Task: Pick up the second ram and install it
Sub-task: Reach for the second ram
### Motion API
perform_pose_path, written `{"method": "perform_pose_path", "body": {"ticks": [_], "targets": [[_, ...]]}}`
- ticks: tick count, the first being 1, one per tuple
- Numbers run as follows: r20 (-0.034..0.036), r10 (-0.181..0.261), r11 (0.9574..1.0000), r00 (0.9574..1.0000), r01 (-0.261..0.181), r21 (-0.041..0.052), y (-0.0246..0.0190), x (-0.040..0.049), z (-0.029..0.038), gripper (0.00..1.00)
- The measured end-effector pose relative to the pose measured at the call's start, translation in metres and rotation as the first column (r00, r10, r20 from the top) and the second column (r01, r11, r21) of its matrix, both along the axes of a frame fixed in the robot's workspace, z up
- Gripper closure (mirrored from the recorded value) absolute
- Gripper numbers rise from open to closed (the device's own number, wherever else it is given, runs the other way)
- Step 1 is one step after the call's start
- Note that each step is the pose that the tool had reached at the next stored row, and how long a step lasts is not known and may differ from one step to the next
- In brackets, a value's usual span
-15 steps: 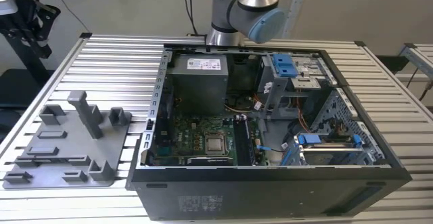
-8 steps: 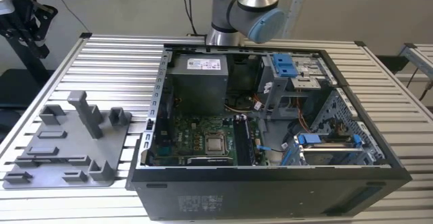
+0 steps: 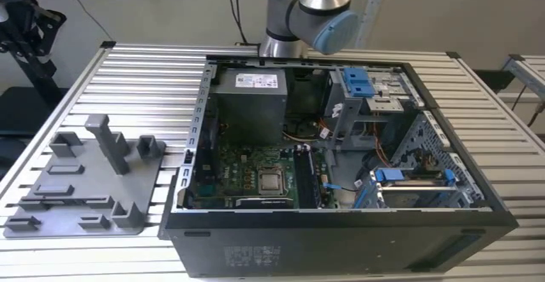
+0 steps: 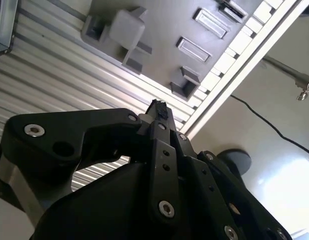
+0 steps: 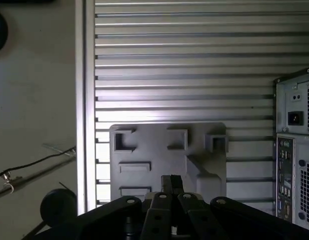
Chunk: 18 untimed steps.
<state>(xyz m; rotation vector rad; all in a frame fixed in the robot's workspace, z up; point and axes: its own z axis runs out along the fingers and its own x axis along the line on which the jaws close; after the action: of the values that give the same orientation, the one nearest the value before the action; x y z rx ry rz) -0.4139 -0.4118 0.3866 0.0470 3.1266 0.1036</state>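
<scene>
One slatted metal table (image 3: 145, 78) is seen carrying everything in the exterior view. Most of its middle is taken up by an open computer case (image 3: 341, 237), laid on its side with the inside facing up. Behind the case, the robot arm (image 3: 307, 7) is seen rising out of the picture. A grey plastic tray (image 3: 85, 221) with raised blocks is set on the slats at the exterior view's left, just beside the case.

Inside the case, a green motherboard (image 3: 242, 167) is laid flat, with a processor (image 3: 270, 181) near its front edge. The gripper (image 5: 171, 184) is seen in both wrist views hanging above the tray (image 5: 164, 150). Its fingertips (image 4: 158, 111) are drawn together, and nothing is seen held between them.

The second ram (image 3: 298, 175) is taken to be the slim bluish-green strip standing edge-on on the motherboard. It is placed just to the exterior view's right of the processor, alongside the long black slots (image 3: 313, 183). Whether it is fully seated cannot be told.
</scene>
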Motion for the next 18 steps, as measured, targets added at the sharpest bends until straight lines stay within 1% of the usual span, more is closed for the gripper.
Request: {"method": "perform_pose_path", "body": {"ticks": [2, 8, 12, 13, 14, 18], "targets": [[0.0, 0.0, 1.0, 1.0, 0.0, 0.0, -0.006, -0.0001, -0.0003, 0.89], [-0.0004, 0.0, 1.0, 1.0, 0.0, 0.0, -0.0305, -0.0001, -0.0014, 0.89], [-0.0009, 0.0, 1.0, 1.0, 0.0, 0.0, -0.0452, -0.0001, -0.0025, 0.89], [-0.001, 0.0, 1.0, 1.0, 0.0, 0.0001, -0.0476, -0.0001, -0.0027, 0.89], [-0.0012, 0.0, 1.0, 1.0, 0.0, 0.0, -0.049, -0.0002, -0.0028, 0.89], [-0.0011, 0.001, 1.0, 1.0, -0.001, 0.0, -0.0532, -0.0016, -0.0035, 0.89]]}}
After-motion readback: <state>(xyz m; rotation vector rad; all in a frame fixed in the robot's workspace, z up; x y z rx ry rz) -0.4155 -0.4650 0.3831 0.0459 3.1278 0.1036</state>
